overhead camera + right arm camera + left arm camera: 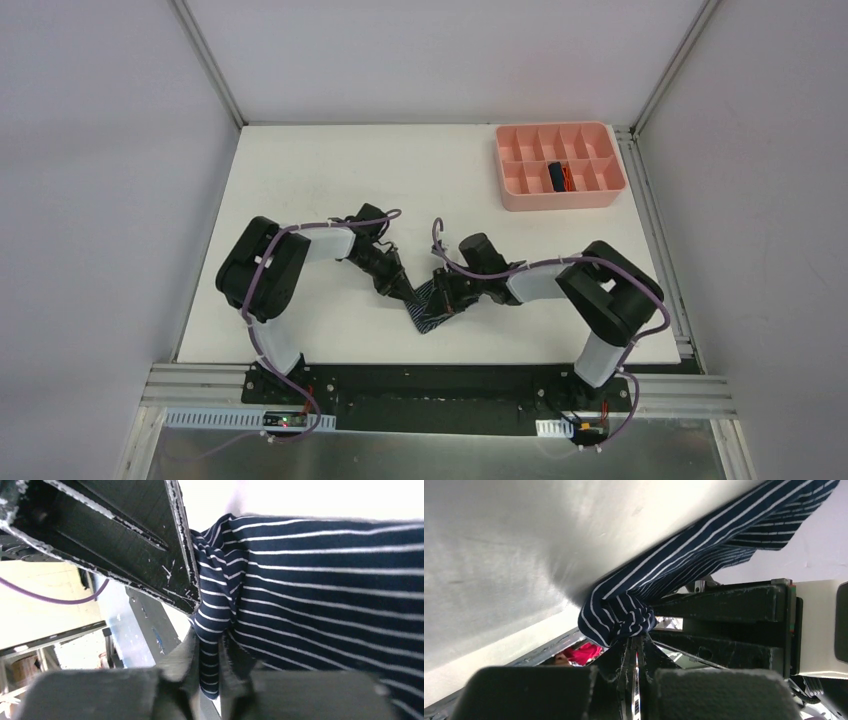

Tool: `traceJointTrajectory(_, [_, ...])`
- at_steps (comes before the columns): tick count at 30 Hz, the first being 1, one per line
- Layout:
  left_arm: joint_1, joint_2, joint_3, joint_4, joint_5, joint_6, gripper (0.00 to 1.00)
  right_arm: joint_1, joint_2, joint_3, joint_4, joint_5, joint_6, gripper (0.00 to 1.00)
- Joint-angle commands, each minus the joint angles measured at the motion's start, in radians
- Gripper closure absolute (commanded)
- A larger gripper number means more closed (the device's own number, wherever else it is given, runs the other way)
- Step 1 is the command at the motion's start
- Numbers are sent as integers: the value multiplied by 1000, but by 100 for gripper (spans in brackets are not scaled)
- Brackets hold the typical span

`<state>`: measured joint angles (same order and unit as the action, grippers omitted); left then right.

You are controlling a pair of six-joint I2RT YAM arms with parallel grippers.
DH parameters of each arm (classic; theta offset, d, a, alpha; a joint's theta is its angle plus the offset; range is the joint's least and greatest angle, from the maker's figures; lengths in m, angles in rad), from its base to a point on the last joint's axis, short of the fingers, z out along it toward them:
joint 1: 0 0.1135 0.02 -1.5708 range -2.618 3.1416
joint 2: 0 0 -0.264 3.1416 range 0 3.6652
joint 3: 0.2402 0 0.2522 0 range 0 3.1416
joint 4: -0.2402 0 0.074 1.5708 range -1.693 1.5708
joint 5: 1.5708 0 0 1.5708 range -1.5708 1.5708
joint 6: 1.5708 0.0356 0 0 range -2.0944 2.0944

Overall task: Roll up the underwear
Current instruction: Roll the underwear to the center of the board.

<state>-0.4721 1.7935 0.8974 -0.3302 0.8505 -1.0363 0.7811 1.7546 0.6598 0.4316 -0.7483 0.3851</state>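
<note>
one white table holds a pink tray at its far right. near the front middle, the left gripper and the right gripper each pinch tight on the striped underwear, bunched at their fingertips. a small rolled dark underwear sits in one tray pocket.

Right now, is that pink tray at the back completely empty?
No, the top view shows a dark bundle with orange trim sitting in a near-row compartment of the pink tray.
</note>
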Motion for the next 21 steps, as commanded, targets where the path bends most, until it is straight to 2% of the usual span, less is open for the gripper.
traceJointTrajectory(1, [-17,63,-27,-14,-42,35,100,17,-79,37,-259,138,-118,77])
traceJointTrajectory(4, [-19,75,-38,-27,-38,51,100,24,-148,51,-319,195,-137,69])
traceJointTrajectory(8, [-22,94,-38,-55,-32,82,100,28,-248,67,-393,317,-130,50])
traceJointTrajectory(11, [-26,104,-37,-59,-26,92,100,30,-316,78,-455,391,-126,41])
traceJointTrajectory(17, [-31,113,-19,-58,-19,95,100,63,-444,94,-567,548,-141,39])
traceJointTrajectory(19, [-33,114,-9,-57,-18,93,100,131,-494,129,-628,670,-197,38])
traceJointTrajectory(21, [-35,115,-4,-57,-15,91,100,236,-508,187,-715,856,-273,33])
